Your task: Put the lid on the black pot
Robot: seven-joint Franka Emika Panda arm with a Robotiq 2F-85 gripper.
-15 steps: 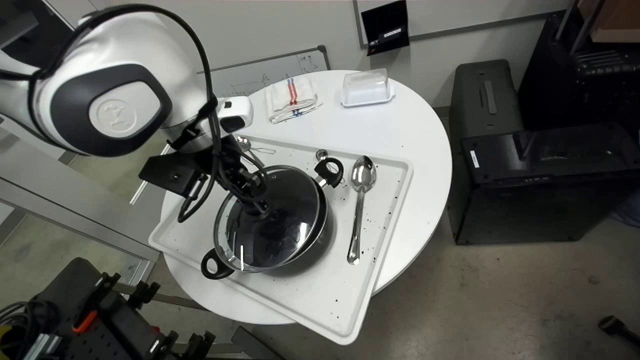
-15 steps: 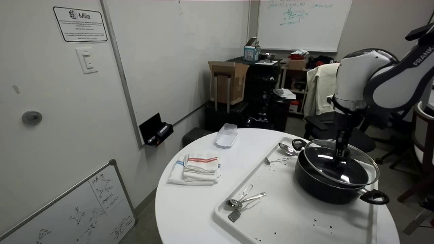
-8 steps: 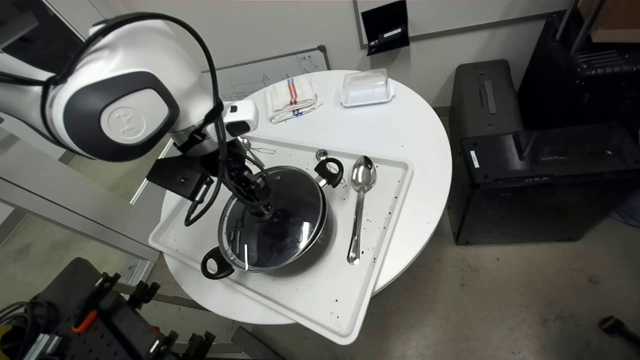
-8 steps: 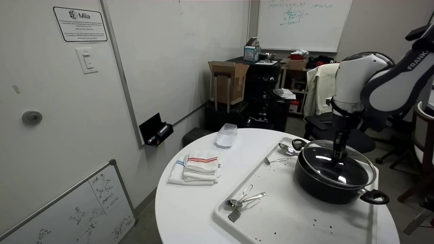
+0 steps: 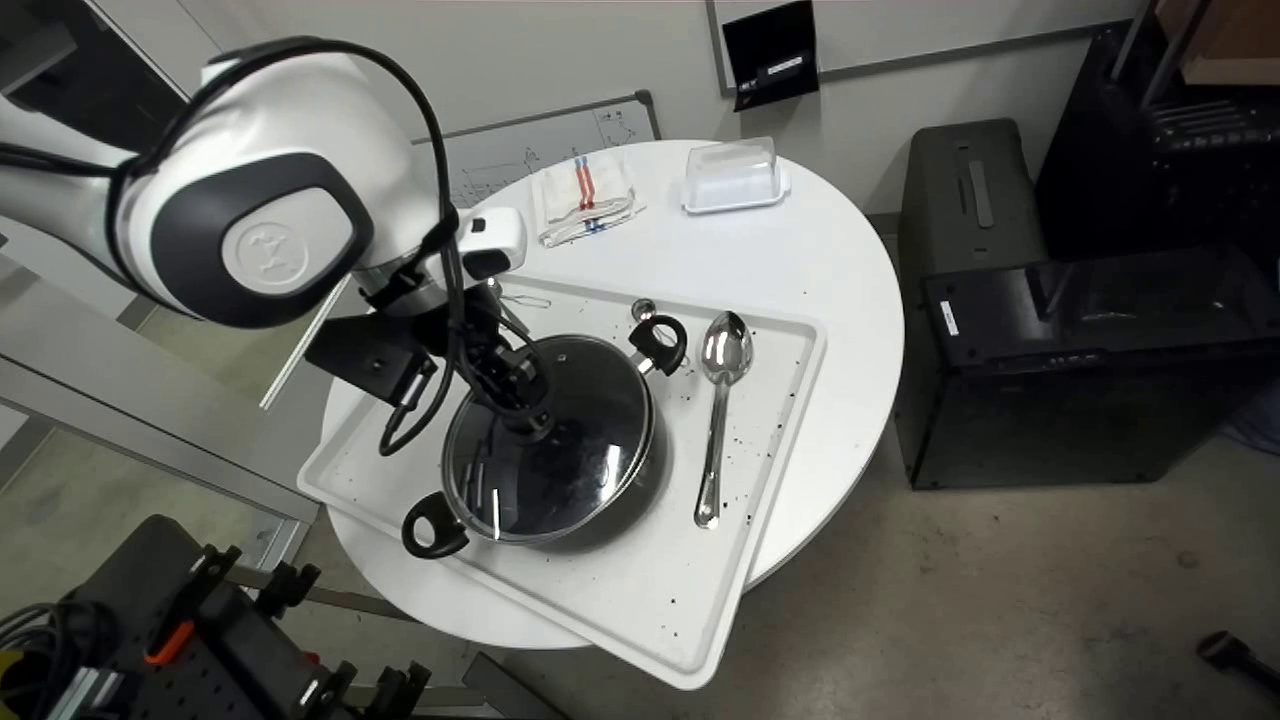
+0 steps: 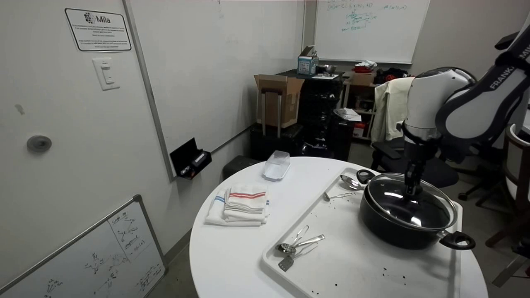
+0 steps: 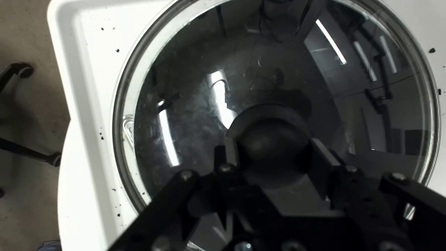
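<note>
The clear glass lid (image 5: 580, 470) with a metal rim lies over the opening of the black pot (image 6: 393, 229) in both exterior views. The lid (image 6: 422, 213) looks nearly level with the pot's rim. A dark strip of pot shows below its edge, and I cannot tell whether it rests evenly all round. My gripper (image 5: 528, 425) is above the lid, pointing down. In the wrist view, its two fingers (image 7: 273, 153) press on both sides of the dark round knob (image 7: 271, 139). The lid fills most of the wrist view and hides the pot there.
The pot stands on a white tray (image 5: 690, 620) on a round white table (image 5: 850, 300). A large silver spoon (image 5: 715, 430) lies beside the pot. Several small utensils (image 6: 298, 248) lie near a tray corner. Folded towels (image 6: 244, 207) and a clear-lidded dish (image 6: 276, 165) stand beyond the tray.
My gripper and the lid have moved down and slightly across the pot. The gap between the lid's rim and the pot has narrowed. The pot has stayed in place.
</note>
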